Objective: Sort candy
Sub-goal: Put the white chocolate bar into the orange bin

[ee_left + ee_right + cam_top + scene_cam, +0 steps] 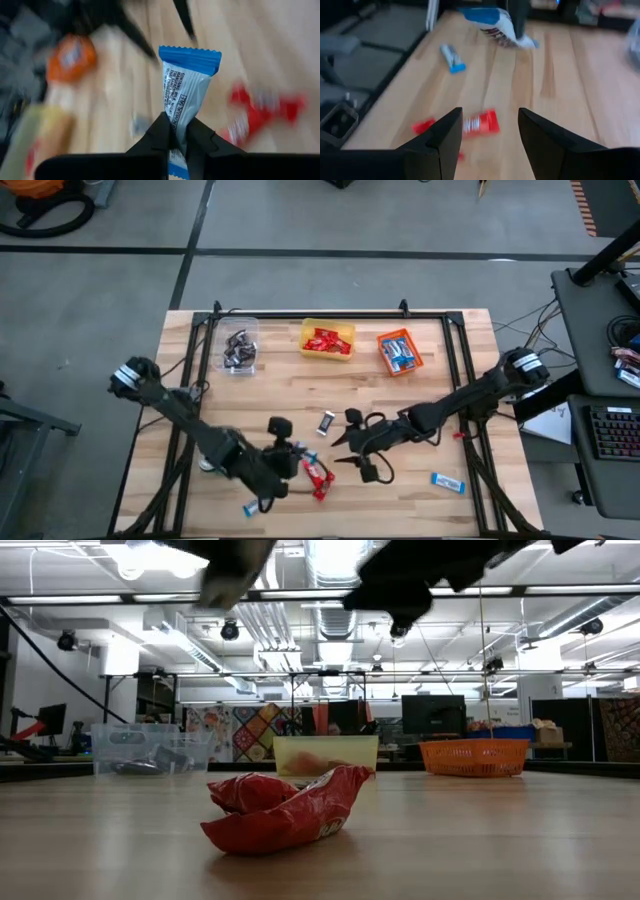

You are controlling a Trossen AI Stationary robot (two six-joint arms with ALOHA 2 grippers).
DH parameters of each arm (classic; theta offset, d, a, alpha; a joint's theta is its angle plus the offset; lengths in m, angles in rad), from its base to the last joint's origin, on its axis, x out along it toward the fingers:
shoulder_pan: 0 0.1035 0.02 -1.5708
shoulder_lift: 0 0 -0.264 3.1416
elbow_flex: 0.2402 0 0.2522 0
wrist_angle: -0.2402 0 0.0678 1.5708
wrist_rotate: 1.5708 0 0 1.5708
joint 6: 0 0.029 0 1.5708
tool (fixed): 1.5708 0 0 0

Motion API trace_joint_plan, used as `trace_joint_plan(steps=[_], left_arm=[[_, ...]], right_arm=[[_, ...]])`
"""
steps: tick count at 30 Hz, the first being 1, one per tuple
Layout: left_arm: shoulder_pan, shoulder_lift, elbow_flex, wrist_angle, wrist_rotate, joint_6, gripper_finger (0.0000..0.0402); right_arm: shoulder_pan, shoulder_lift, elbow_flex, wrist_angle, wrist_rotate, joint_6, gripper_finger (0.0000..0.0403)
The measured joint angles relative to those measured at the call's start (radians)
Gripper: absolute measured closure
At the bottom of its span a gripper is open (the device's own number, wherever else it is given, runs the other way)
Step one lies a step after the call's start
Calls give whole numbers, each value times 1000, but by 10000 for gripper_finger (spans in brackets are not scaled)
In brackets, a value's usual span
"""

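My left gripper [177, 122] is shut on a blue-and-white candy [186, 82] above the near middle of the table; in the right wrist view this candy [497, 22] hangs in the air. Two red candies [316, 475] lie crumpled against each other just beside it, large in the low view [285, 808]. My right gripper [342, 450] stands open above the table to their right. Its fingers [442, 137] frame one red candy [479, 123] lying below without touching it. My left gripper pinches the blue-and-white candy between its two fingers, on the wrapper's flat faces [176, 111] about a third of the way from one end. The longer part, with a blue crimped end [190, 57], sticks out past the fingertips. The candy is lifted clear of the table.
At the far edge stand a clear bin [240, 350] with dark candies, a yellow bin [328, 340] with red ones and an orange bin [400, 352] with blue ones. Loose candies lie at the middle [326, 422], near right [447, 481] and near left [250, 508].
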Motion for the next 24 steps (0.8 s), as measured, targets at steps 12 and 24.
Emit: trace_joint_plan(steps=[12,24], left_arm=[[90,-151,-451,917,91,189,400],[104,-151,-492,996,105,193,399]], right_arm=[[5,51,0,203,185,-49,220],[4,60,1,436,164,-156,220]])
